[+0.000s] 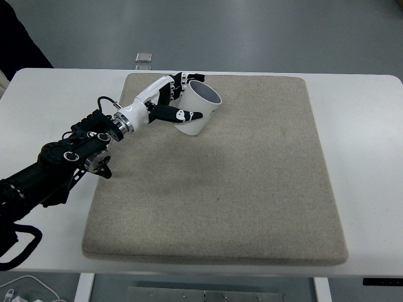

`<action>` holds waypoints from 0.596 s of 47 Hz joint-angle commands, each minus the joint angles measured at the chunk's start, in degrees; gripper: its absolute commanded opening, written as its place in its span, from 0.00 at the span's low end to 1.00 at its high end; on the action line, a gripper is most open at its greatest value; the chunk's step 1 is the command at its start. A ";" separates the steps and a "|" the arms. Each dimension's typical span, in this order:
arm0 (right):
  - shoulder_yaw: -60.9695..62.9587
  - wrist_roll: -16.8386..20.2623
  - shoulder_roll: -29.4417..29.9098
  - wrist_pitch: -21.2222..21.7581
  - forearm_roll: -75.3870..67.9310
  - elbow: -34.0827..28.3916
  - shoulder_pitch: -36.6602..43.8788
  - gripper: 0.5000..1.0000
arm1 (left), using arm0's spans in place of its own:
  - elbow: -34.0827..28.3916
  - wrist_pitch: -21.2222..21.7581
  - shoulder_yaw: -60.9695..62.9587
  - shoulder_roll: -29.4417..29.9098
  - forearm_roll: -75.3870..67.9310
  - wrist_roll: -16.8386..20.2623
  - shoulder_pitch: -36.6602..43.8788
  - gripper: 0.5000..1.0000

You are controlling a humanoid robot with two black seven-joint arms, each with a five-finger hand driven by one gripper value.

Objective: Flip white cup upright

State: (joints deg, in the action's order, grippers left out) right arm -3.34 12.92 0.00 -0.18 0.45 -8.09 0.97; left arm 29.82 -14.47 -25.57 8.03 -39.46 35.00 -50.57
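Observation:
A white cup (200, 107) stands tilted on the far left part of the beige mat (252, 182), its open mouth facing up and to the right. My left hand (179, 99) is wrapped around it: the thumb lies across the near side of the cup and the fingers (184, 80) curl behind its far side. The left arm (69, 154) reaches in from the lower left edge. The cup's base is partly hidden by the thumb.
The mat lies on a white table (365, 126). A small grey object (144, 58) sits at the table's far edge. A dark shape (19, 44) shows at the top left corner. White cables (25, 290) hang at the lower left.

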 commanded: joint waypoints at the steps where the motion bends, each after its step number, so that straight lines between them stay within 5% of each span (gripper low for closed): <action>1: 0.00 0.00 0.00 0.00 -0.01 0.00 0.00 0.86 | 0.42 -0.29 0.00 0.23 0.09 0.00 0.04 1.00; 28: 0.00 0.00 0.00 0.00 -0.01 0.00 0.00 0.86 | 4.63 -0.29 -0.97 3.48 0.44 0.00 -0.05 1.00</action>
State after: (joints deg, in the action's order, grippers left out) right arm -3.34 12.92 0.00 -0.18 0.45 -8.09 0.97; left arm 33.57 -14.77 -26.36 10.97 -39.19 35.00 -50.54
